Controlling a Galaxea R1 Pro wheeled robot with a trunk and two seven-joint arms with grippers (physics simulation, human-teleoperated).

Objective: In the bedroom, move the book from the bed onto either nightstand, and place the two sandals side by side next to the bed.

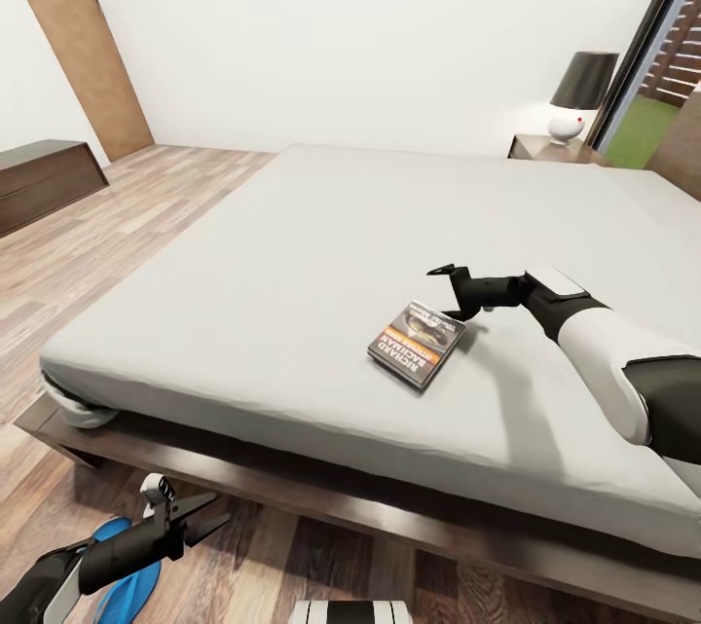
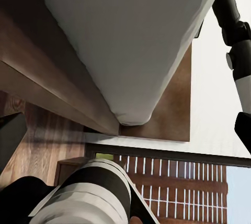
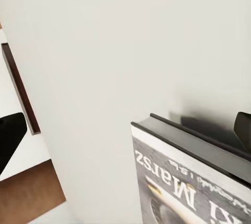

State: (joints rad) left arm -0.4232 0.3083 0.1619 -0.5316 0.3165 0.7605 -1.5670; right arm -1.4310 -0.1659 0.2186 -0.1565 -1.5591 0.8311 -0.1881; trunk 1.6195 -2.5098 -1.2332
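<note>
The book lies flat on the pale mattress of the bed, near its front edge, and its page edges and cover show close up in the right wrist view. My right gripper hovers open just past the book's far corner, its fingers spread wide with nothing between them. My left gripper is low over the floor in front of the bed frame, open and empty. A bright blue sandal lies on the wood floor under my left forearm, partly hidden by it. A nightstand stands at the bed's far right corner.
A lamp with a dark shade sits on the nightstand. A long low dark bench stands at the left wall beside a brown door. The dark bed frame runs close to my left wrist. A dark-framed window is at far right.
</note>
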